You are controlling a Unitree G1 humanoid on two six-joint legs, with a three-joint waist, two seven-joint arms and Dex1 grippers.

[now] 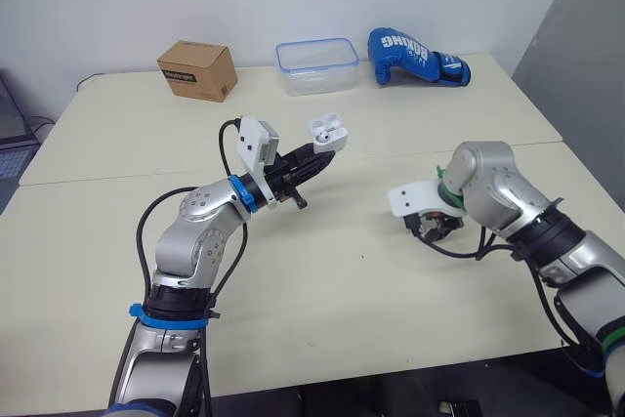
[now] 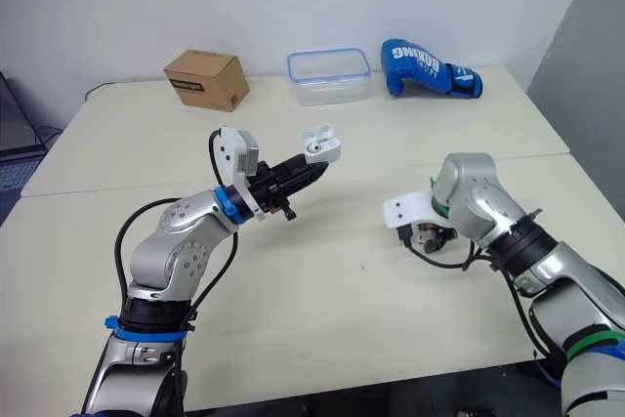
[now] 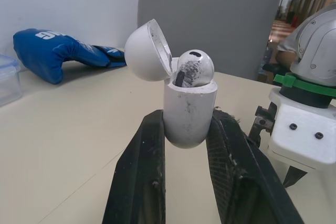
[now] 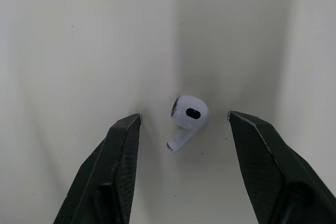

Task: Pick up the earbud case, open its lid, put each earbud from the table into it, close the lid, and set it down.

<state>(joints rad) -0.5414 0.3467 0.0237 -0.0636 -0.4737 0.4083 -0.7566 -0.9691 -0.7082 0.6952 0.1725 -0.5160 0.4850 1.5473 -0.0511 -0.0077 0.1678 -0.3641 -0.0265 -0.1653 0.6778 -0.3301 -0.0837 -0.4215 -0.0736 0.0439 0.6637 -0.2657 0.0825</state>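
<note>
I'm looking down over a pale table (image 1: pixel 342 280) that takes up most of the head view. Along its far edge sit three things well away from the work: a blue boxing glove (image 1: pixel 415 56) to the right, a clear plastic container (image 1: pixel 317 75) with a blue rim just left of it, and a brown cardboard box (image 1: pixel 197 70) further left. Nearer me, the left arm reaches up and forward over the middle of the table. Its left gripper (image 3: pixel 187 120) is pinching the white earbud case (image 3: pixel 189 103) by the lower body, one black finger pressed against each side, holding it upright in the air clear of the tabletop. The case's lid (image 3: pixel 147 51) is hinged open and tipped back. One earbud (image 3: pixel 194 66) is already seated in the case, its rounded head standing above the rim. Off to the right, the right arm bends down to the table with the right gripper (image 4: pixel 184 118) pointed at the surface and its fingers spread wide. The second earbud (image 4: pixel 190 113) lies on the bare table between those two fingertips, with a gap on each side and neither finger touching it.
</note>
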